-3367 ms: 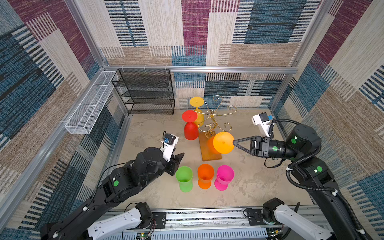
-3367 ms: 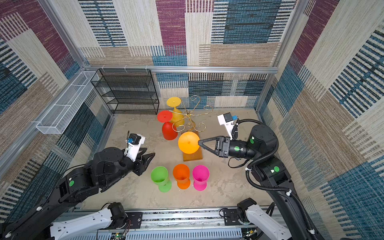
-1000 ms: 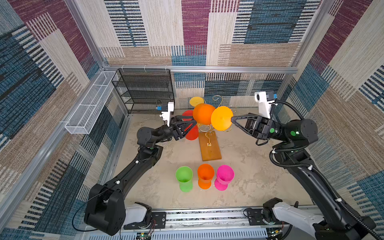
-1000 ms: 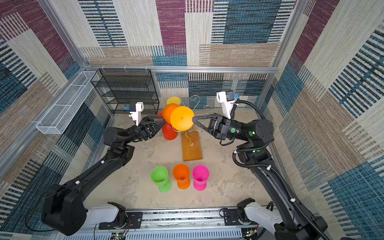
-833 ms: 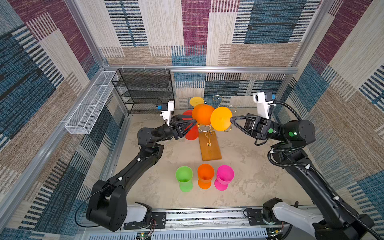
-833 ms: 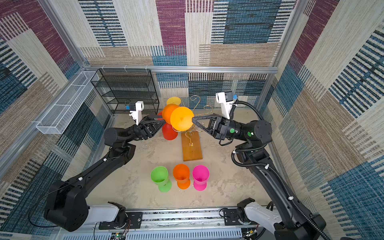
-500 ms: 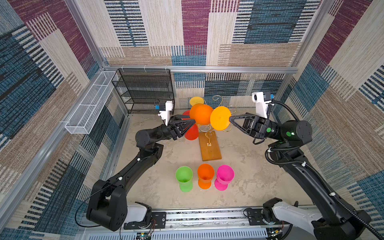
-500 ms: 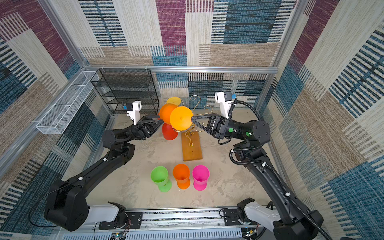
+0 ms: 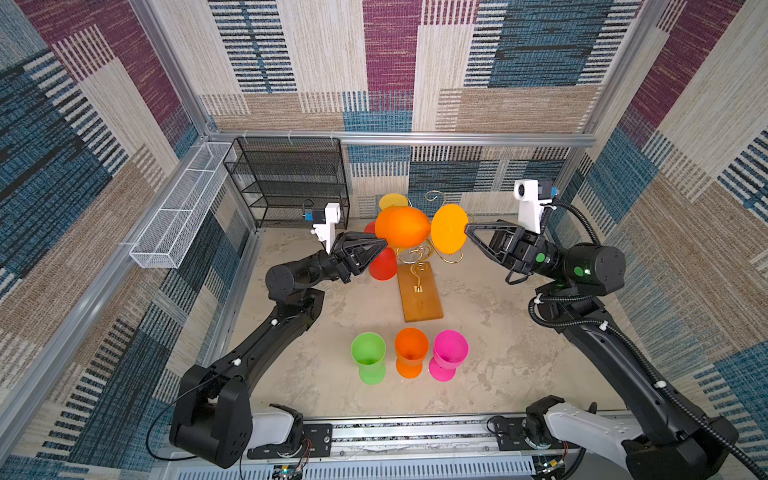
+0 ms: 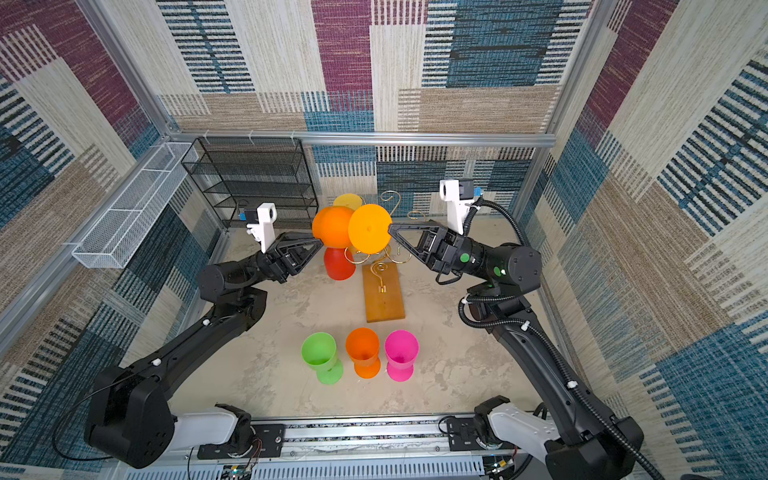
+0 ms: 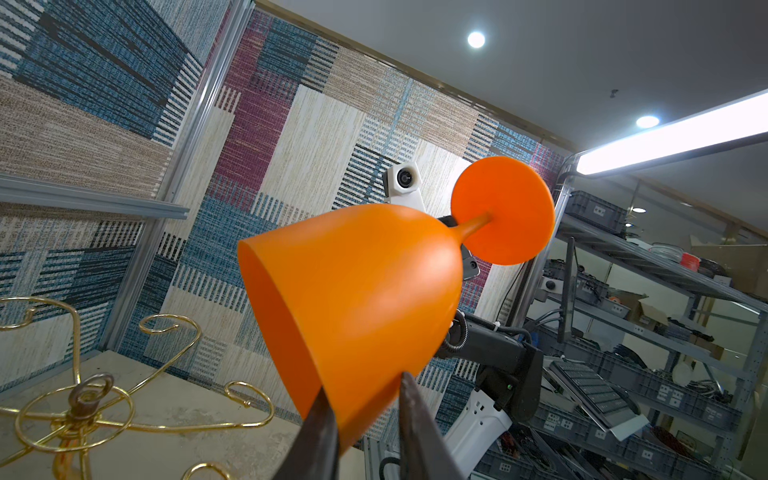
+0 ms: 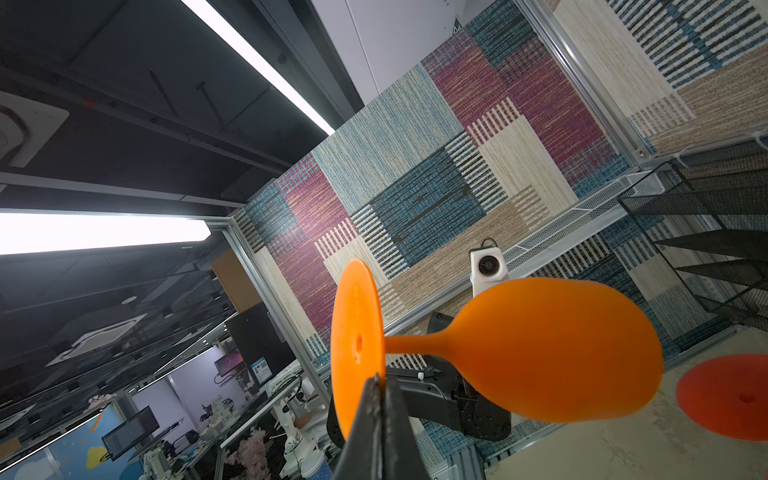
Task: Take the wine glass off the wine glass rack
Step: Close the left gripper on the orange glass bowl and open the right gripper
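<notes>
Shelving (image 11: pixel 665 270) behind wine glass (image 11: pixel 353 299), left-wrist only

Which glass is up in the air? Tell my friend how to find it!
Find the gold wire rack mid-table. Above it an orange wine glass hangs sideways between the left pincer and right pincer. Its orange twin stands upright in front.

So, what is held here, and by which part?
The orange wine glass: right gripper pinches its foot's edge; left gripper straddles the bowl rim, grip unclear.
</notes>
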Controlling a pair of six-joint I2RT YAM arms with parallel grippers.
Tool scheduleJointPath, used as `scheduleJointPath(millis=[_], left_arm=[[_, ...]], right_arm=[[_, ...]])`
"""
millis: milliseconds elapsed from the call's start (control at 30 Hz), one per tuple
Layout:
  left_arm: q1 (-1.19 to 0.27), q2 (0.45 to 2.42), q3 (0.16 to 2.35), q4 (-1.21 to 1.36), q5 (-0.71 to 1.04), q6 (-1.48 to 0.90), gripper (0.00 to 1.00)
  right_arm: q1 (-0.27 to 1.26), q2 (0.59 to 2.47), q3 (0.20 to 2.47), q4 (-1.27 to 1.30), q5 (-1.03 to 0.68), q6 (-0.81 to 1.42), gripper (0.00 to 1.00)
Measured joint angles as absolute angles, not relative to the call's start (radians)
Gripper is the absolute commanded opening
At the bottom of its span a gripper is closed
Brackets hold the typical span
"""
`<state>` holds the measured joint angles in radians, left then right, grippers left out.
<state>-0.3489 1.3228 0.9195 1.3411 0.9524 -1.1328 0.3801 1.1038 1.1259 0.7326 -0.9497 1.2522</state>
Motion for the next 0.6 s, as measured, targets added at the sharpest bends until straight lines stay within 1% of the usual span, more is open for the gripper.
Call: scheduleJointPath(millis=[600], left_arm=[[-0.343, 1.284, 0.893, 1.317, 0.946, -1.133, 0.23]], right_arm=[[0.308, 1.147, 1.032, 0.854, -0.923, 1.369, 0.0]])
